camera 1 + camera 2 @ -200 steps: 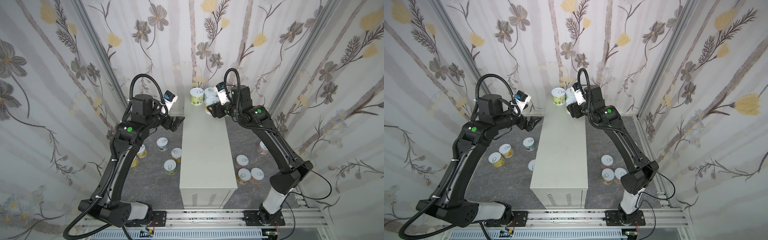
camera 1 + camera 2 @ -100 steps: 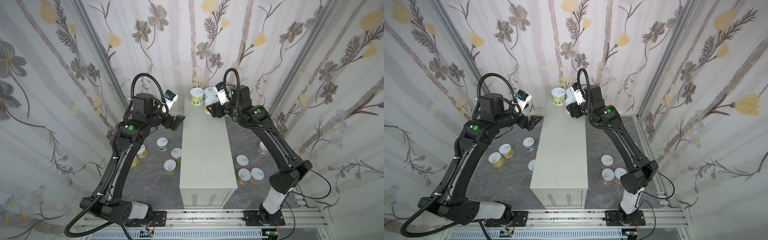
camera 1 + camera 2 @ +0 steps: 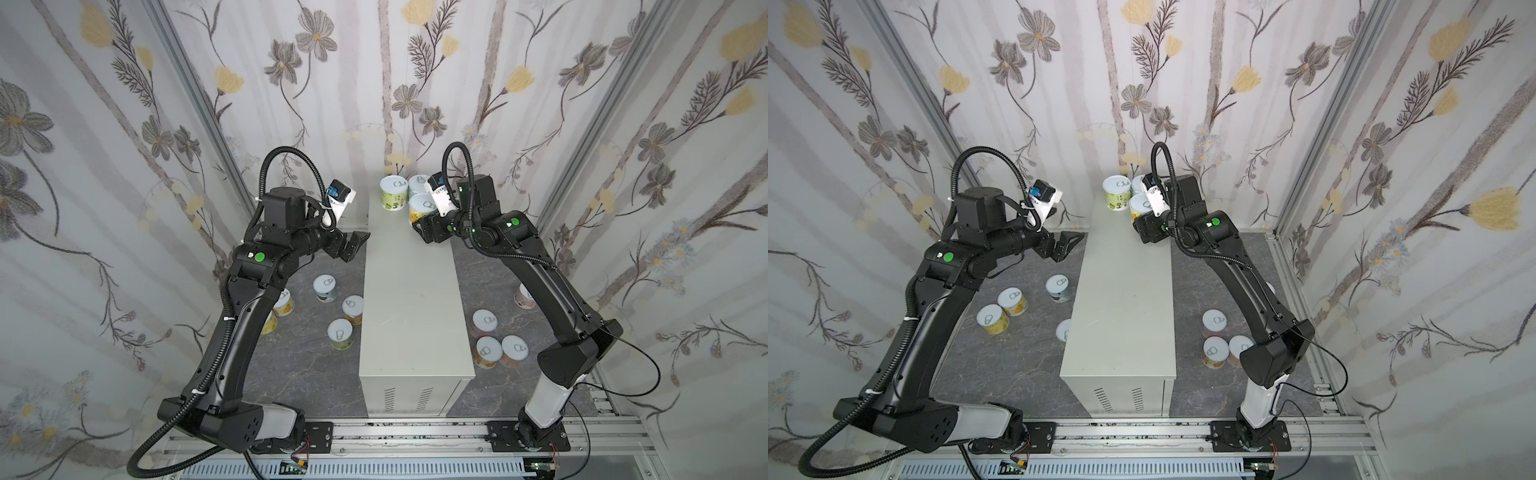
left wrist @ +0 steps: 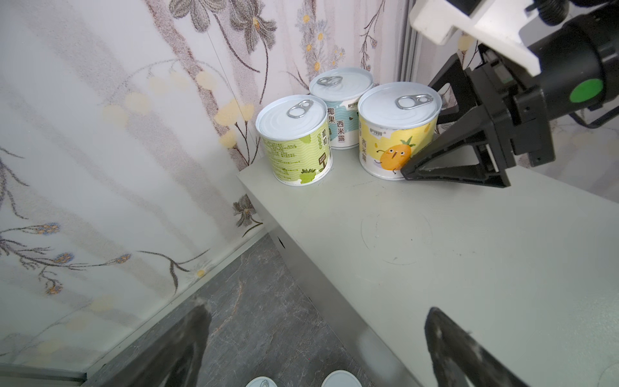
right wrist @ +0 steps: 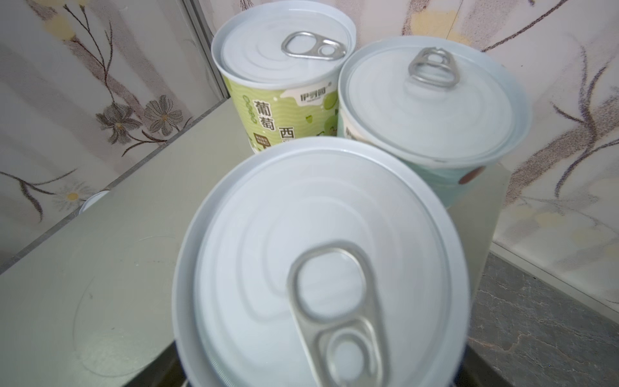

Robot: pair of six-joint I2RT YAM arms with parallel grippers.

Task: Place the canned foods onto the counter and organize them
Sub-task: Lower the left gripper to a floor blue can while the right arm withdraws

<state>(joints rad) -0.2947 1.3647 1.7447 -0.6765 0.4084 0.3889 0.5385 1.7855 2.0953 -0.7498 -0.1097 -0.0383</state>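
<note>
While three cans stand upright at the far end of the counter [image 3: 411, 291], I record their layout as follows: the green can [image 3: 392, 195] and the pale blue can [image 3: 417, 183] sit side by side at the far edge, and the yellow can [image 3: 419, 208] stands just in front of them, close against both. The right gripper [image 3: 419, 222] straddles the yellow can low down, one finger on each side. I cannot tell whether the fingers press it or stand clear. The left gripper [image 3: 358, 246] hangs beside the counter's left edge, jaws spread wide with nothing between them. On the floor [image 3: 303, 365], five left-hand cans [image 3: 340, 332] stand beside the counter and four right-hand cans [image 3: 484, 322] on the opposite side, all upright.
</note>
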